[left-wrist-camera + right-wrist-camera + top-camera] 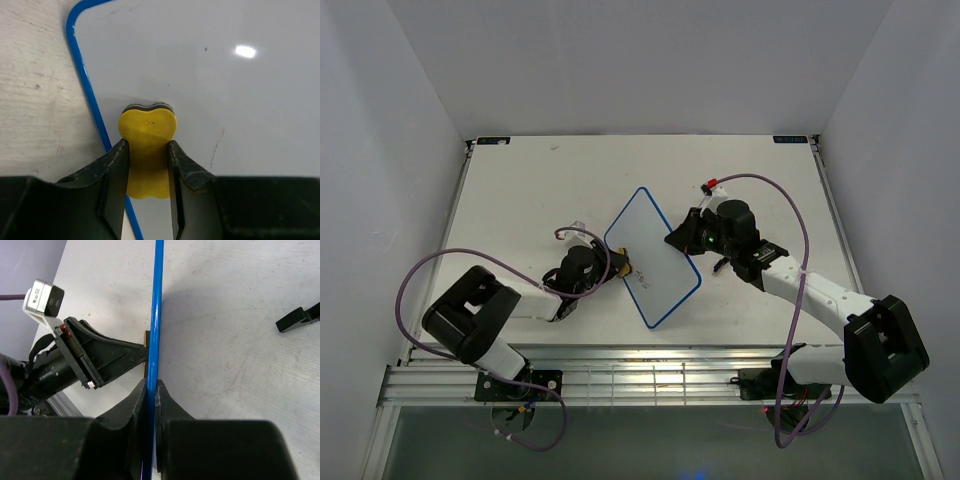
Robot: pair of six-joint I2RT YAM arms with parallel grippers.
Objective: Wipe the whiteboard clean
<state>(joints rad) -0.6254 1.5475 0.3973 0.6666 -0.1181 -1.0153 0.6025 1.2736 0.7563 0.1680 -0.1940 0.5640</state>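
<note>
The whiteboard [650, 255], white with a thin blue frame, is held tilted at the table's middle; its face shows small faint scribbles near the eraser. My right gripper [682, 238] is shut on its right edge; in the right wrist view the blue frame [154, 335] runs edge-on between my jaws. My left gripper [613, 268] is shut on the yellow peanut-shaped eraser [146, 145], which presses on the board face [215, 75] near its left blue edge [87, 87]. A faint grey streak [216, 147] lies right of the eraser.
A small black foot piece [300, 318] lies on the table to the right of the board. The white table [520, 190] is walled by white panels left, right and back. A metal rail [650, 375] runs along the near edge.
</note>
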